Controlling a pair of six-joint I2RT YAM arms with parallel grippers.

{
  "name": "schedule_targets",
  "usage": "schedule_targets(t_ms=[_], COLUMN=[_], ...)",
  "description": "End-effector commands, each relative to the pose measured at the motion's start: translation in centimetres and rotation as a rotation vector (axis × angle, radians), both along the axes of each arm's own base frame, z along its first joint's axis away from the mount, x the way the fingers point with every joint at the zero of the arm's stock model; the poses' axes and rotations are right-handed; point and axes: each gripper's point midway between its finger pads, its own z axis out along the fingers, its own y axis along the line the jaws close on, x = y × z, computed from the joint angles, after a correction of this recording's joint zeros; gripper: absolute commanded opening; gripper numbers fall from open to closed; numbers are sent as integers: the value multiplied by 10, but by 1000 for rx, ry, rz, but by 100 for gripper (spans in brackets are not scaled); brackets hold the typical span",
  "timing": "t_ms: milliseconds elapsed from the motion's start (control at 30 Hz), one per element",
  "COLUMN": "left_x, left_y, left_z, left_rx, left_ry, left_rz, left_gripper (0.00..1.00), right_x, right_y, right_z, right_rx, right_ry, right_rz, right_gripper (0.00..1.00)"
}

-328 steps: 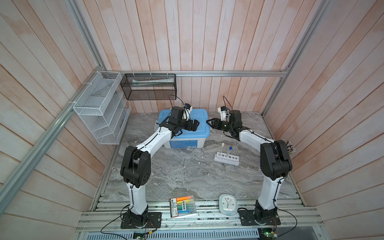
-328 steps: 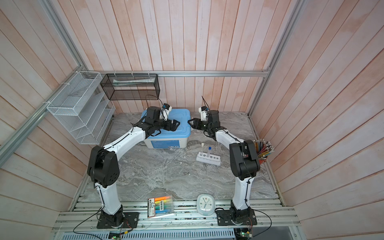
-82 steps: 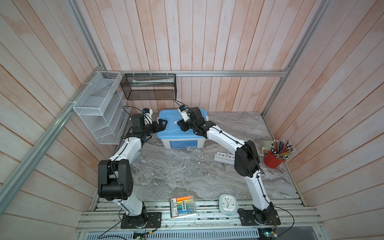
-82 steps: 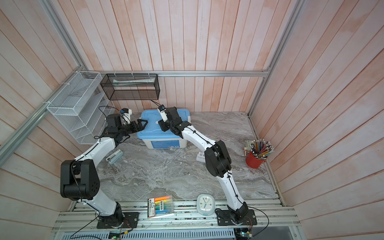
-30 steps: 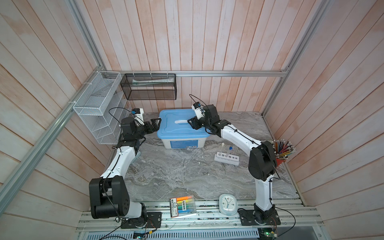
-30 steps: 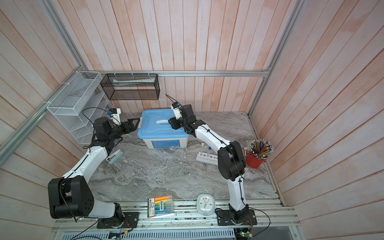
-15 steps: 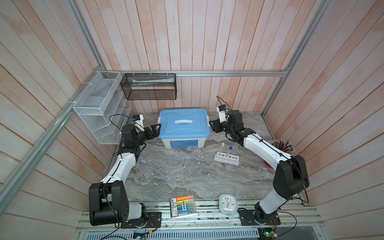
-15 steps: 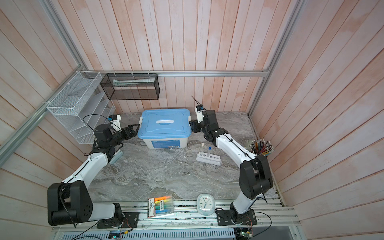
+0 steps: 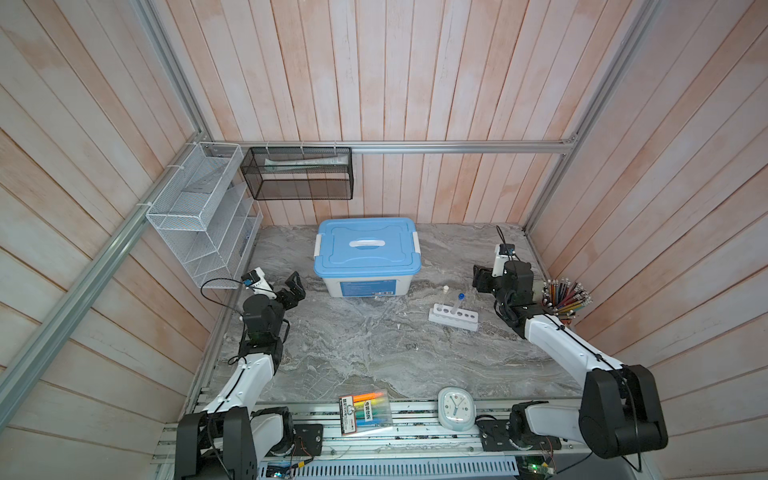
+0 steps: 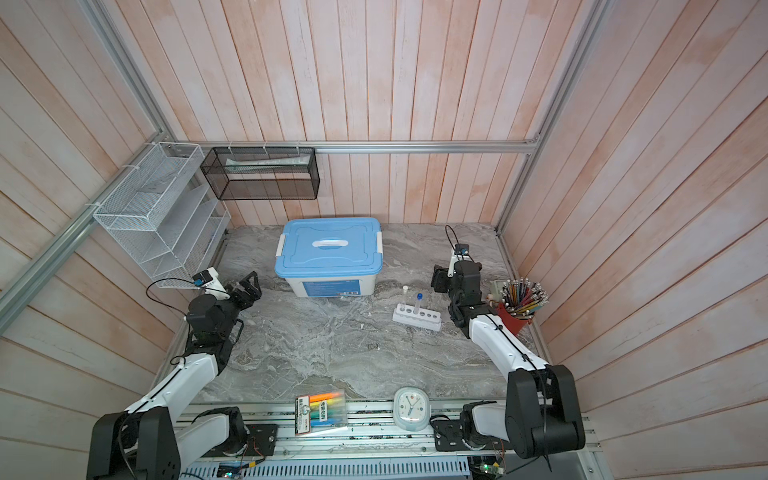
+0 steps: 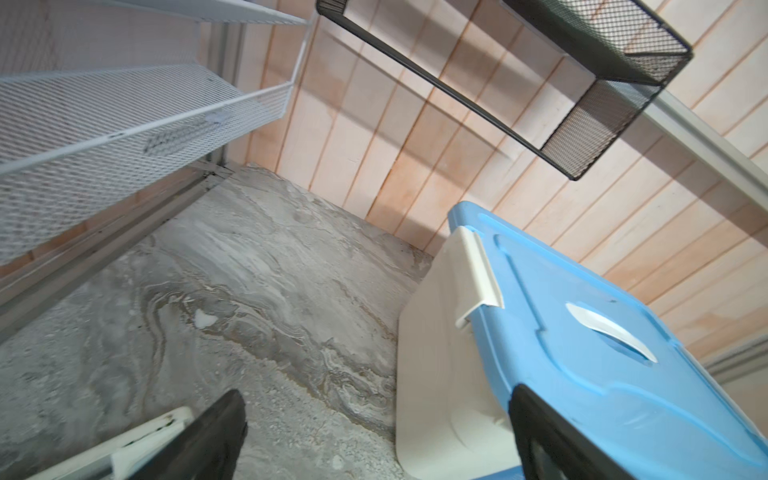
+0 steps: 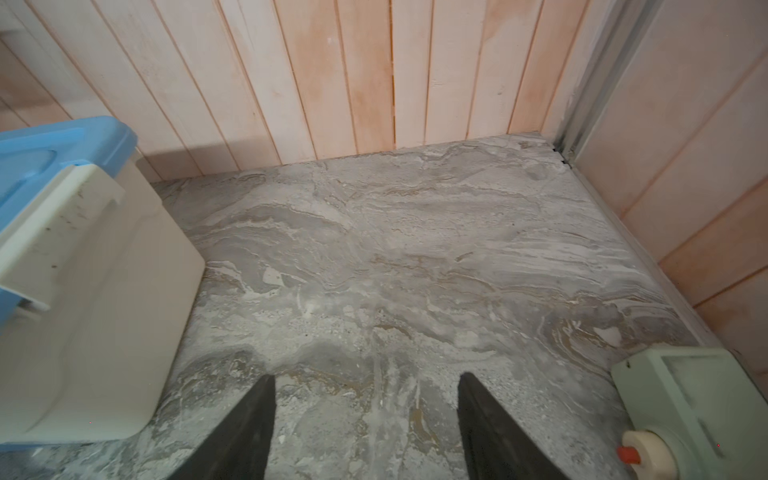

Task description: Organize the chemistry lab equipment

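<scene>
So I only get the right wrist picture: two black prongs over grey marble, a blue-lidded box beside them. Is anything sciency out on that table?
Observer: Yes, a white six-hole rack stands on the marble table in front of the storage box.
Visitor: Anything in it?
Observer: A white-capped tube and a blue-capped tube, both upright.
Visitor: And the other arm?
Observer: The left gripper hangs open near the box's left side, holding nothing.

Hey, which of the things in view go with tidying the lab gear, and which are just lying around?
Job: rack, white-cap tube, blue-cap tube, likely the bin.
Lying about: pencil cup, clock, marker pack.
</scene>
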Motion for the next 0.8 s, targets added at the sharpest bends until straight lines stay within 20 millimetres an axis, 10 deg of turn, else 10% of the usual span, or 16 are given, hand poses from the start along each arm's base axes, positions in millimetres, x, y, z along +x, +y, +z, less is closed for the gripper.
schedule_targets(t_ms=[0, 767], left_x=[-6, -7], left_y=[16, 12], left_z=[11, -34], left_rx=[58, 315], left_ry=[-82, -71], left_rz=[88, 41], left_gripper=[100, 100], right_x=[-1, -39], right_y=[-13, -60], right_z=[7, -35], right_rx=[-9, -142], right_ry=[-87, -238], right_rz=[-43, -196], right_gripper=[73, 86])
